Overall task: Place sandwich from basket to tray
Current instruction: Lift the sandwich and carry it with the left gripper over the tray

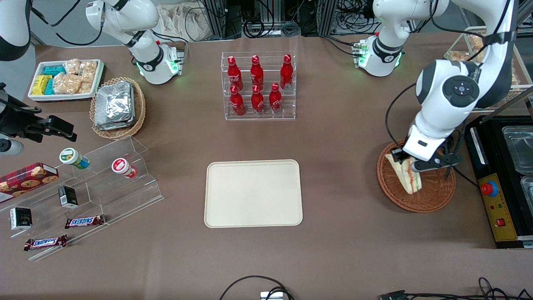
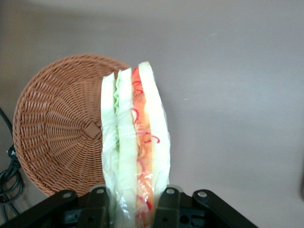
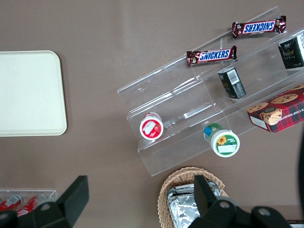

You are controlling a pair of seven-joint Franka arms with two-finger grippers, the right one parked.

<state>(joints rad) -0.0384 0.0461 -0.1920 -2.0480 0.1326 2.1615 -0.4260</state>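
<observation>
Jaws of gripper [image 2: 136, 202] clamped on sandwich [image 2: 135, 142], held well above basket [image 1: 433, 196], long axis pointing away from jaws; tray [image 1: 253, 193] well apart toward parked arm's end of bench [image 1: 341, 137].

Candy bars: two brown-wrapped bars, one [image 1: 84, 221] and one [image 1: 45, 242], lying on the clear acrylic step display [image 1: 104, 183], each read "SNICKERS" in blue letters on white; the same word is readable on both in the right wrist view.
Red bottles: six in the clear rack [image 1: 258, 85] carry white script, too small to read.
Cookie box [image 1: 26, 178], small dark boxes [image 1: 67, 196], round lidded cups [image 1: 74, 158]: printed labels, not legible.
Gripper [image 1: 410, 164]: no lettering readable.
</observation>
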